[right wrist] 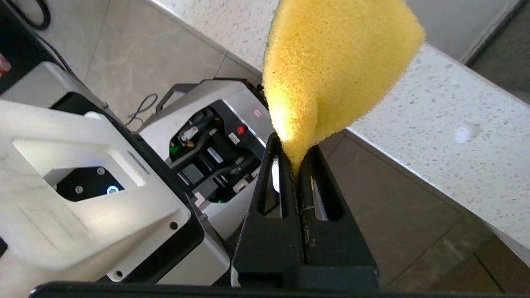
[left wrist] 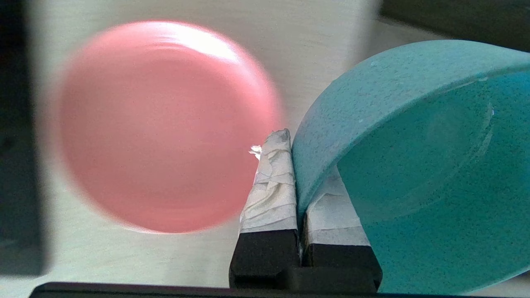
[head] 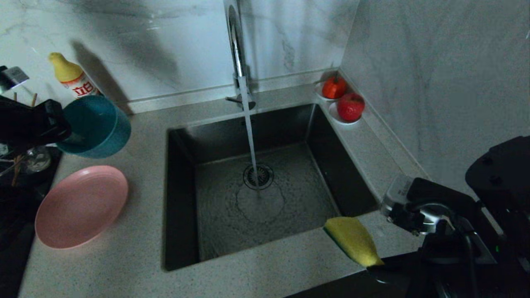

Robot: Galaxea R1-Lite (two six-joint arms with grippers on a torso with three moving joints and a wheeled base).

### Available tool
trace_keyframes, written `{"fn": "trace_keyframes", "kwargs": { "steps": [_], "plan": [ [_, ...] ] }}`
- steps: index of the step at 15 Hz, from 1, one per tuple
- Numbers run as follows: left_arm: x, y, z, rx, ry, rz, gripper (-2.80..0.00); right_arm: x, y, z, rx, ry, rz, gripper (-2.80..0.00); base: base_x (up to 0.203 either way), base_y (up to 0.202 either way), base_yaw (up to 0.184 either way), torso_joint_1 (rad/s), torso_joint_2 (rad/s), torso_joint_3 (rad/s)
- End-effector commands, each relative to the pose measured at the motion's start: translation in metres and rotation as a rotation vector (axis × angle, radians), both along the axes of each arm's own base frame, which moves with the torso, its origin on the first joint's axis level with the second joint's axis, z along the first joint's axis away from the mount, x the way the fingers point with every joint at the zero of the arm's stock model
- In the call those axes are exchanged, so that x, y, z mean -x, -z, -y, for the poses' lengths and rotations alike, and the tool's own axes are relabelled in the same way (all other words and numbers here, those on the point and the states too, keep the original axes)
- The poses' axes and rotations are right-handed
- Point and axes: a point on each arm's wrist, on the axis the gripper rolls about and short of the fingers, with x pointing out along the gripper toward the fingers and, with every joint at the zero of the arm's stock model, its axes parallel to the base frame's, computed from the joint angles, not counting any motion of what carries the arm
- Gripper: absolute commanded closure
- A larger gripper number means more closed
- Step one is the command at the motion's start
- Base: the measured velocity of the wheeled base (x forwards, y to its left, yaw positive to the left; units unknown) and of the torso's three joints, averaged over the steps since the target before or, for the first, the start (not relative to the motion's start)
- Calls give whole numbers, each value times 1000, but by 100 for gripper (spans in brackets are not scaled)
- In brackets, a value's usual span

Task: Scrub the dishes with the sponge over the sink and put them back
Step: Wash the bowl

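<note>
My left gripper (head: 73, 137) holds the teal-blue bowl (head: 97, 124) tilted in the air above the counter, left of the sink (head: 182, 198). It is shut on the bowl's wall (left wrist: 414, 165), one taped finger (left wrist: 273, 182) outside and the other inside. The pink plate (head: 80, 207) lies flat on the counter below the bowl (left wrist: 165, 124). My right gripper (head: 374, 267) is shut on the yellow sponge (head: 352, 240), held over the counter's front edge, near the sink's front right corner (right wrist: 331, 62). Thin wooden chopsticks (head: 16, 169) show partly at the far left, behind my left arm.
Water runs from the chrome faucet (head: 236, 45) onto the drain strainer (head: 258, 176). A yellow-capped bottle (head: 72, 78) stands against the back wall. Two red fruits (head: 350, 106) sit on white saucers at the back right corner. A dark rack (head: 16, 198) borders the counter's left edge.
</note>
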Motion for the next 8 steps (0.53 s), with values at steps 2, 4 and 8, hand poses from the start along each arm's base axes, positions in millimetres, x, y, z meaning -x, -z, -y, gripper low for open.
{"fn": "trace_keyframes", "kwargs": {
  "steps": [2, 4, 8],
  "plan": [
    [-12, -7, 44, 38, 121, 19, 0, 2, -5, 6, -26, 18, 5, 0, 0, 0, 0, 0, 0, 0],
    [-27, 3, 72, 53, 162, -16, 0, 4, -7, 9, -38, 21, 10, 0, 0, 0, 0, 0, 0, 0],
    [-52, 27, 121, 81, 214, -96, 0, 7, -7, 13, -45, 24, 12, 0, 0, 0, 0, 0, 0, 0]
  ]
}}
